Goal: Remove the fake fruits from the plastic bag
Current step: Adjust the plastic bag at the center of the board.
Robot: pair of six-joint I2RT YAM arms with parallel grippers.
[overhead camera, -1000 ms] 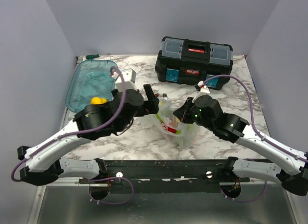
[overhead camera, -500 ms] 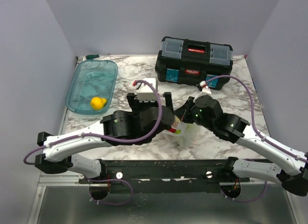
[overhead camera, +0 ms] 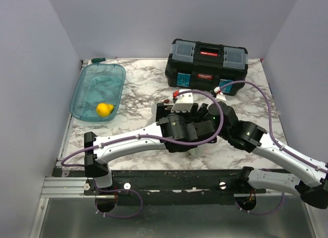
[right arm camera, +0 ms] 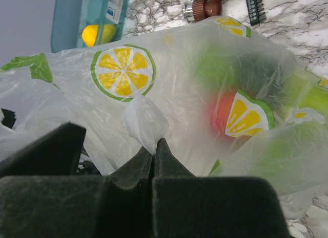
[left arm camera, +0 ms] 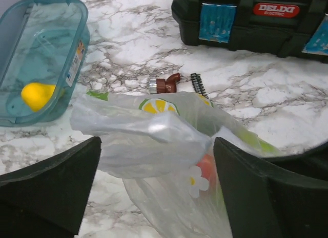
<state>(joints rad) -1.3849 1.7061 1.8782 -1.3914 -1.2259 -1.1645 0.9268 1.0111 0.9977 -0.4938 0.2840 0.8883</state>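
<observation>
The plastic bag [left arm camera: 148, 141] is clear with lemon-slice prints and is held up over the marble table by my right gripper. A red fruit [left arm camera: 206, 166] and lime-green fruits [right arm camera: 220, 69] show through it. A yellow fruit [overhead camera: 104, 109] lies in the teal tub [overhead camera: 87, 97]. My left gripper [left arm camera: 156, 197] is open, its fingers [left arm camera: 51, 181] wide on either side of the bag's near end. My right gripper [right arm camera: 154, 146] is shut on a fold of the bag. In the top view my left arm [overhead camera: 179, 128] covers the bag almost wholly.
A black toolbox [overhead camera: 207, 64] stands at the back right. A small brown fitting [left arm camera: 166, 83] and a black bit holder [left arm camera: 197, 84] lie on the table just beyond the bag. Both arms crowd together in the middle of the table.
My left arm has swung from beside the teal tub to the right and now reaches over the bag, hiding it in the top view. The right arm has stayed put, holding the bag.
</observation>
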